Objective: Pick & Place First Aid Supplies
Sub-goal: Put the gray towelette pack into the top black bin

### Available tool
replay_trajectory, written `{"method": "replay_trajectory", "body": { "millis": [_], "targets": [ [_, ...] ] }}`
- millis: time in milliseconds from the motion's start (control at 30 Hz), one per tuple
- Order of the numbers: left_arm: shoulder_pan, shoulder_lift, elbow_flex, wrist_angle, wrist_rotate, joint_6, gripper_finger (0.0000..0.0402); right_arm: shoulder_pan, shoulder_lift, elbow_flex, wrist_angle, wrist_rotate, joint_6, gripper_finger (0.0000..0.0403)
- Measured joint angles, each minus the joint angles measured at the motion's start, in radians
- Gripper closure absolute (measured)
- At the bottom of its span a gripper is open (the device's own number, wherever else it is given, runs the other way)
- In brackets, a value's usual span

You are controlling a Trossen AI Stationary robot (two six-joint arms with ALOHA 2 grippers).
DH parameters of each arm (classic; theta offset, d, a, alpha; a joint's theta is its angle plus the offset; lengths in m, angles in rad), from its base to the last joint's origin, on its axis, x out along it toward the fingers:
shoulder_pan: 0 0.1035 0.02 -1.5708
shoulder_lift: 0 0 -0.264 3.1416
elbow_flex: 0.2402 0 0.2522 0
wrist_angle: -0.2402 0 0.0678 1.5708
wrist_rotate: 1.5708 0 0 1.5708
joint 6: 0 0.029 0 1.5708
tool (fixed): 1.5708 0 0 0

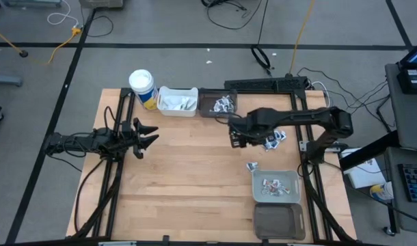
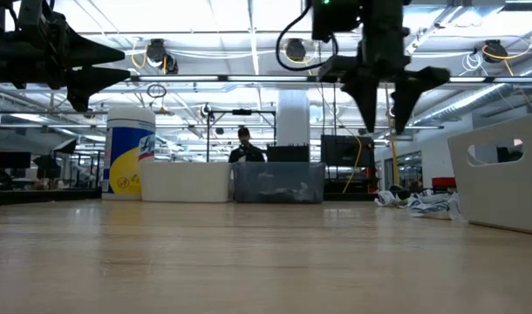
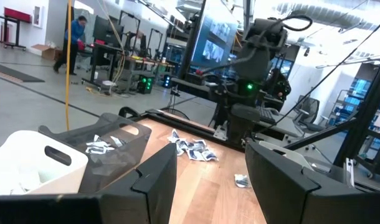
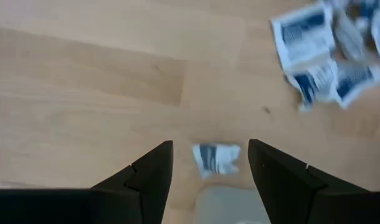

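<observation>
With the right pincer (image 1: 237, 137) at frame centre-right, jaws apart and empty above the desk (image 1: 188, 178), you are in the approach step: lower it onto the single stray packet by the light grey bin's corner.

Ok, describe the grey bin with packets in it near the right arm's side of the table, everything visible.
The light grey bin is a shallow rectangular tray that looks like plastic, with rounded corners and a raised rim. It sits flat on the wooden table near the right edge. A few small packets with red-orange print lie loose on its floor, which is mostly bare. A darker empty bin lies right next to it, and one stray packet lies on the table just outside it. Nothing grips it.
</observation>
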Motion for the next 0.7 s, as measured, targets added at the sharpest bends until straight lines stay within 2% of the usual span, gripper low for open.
{"method": "replay_trajectory", "body": {
  "millis": [267, 500, 700],
  "targets": [
    [0.000, 0.000, 0.000, 0.000, 0.000, 0.000, 0.0206, 0.080, -0.044, -0.078, -0.006, -0.026, 0.155, 0.0197],
    [0.000, 0.000, 0.000, 0.000, 0.000, 0.000, 0.0206, 0.127, -0.050, -0.101, 0.000, -0.028, 0.195, 0.0197],
    [0.000, 0.000, 0.000, 0.000, 0.000, 0.000, 0.0206, 0.152, -0.049, -0.204, 0.135, -0.049, 0.207, 0.0197]
  ]
}}
